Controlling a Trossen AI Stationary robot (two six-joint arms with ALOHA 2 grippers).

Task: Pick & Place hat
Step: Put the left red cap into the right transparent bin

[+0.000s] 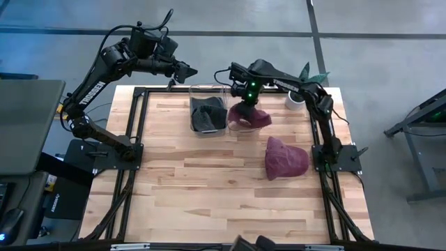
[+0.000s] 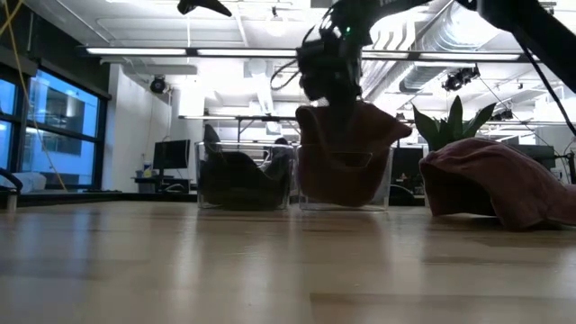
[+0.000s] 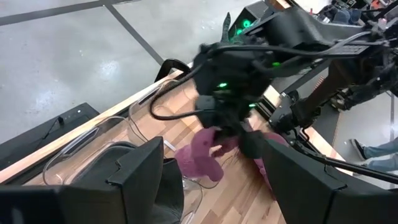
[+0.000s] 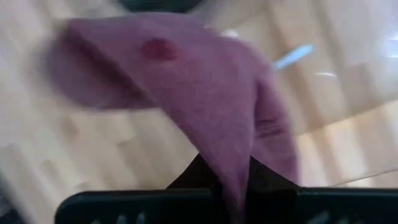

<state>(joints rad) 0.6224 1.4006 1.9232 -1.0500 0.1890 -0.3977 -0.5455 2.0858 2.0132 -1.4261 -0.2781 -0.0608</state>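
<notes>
text: "TROSSEN" | on: left arm [image 1: 93,91] | high view

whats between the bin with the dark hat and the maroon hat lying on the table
In the high view, a second clear bin sits between the dark-hat bin and the lying hat; the right gripper holds another maroon hat over it.

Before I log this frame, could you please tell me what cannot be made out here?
- Right gripper: fingertips buried in the maroon hat in every view.
- Clear bin under that hat: the hat hides its inside.
- Left gripper: low view cuts it off.
</notes>
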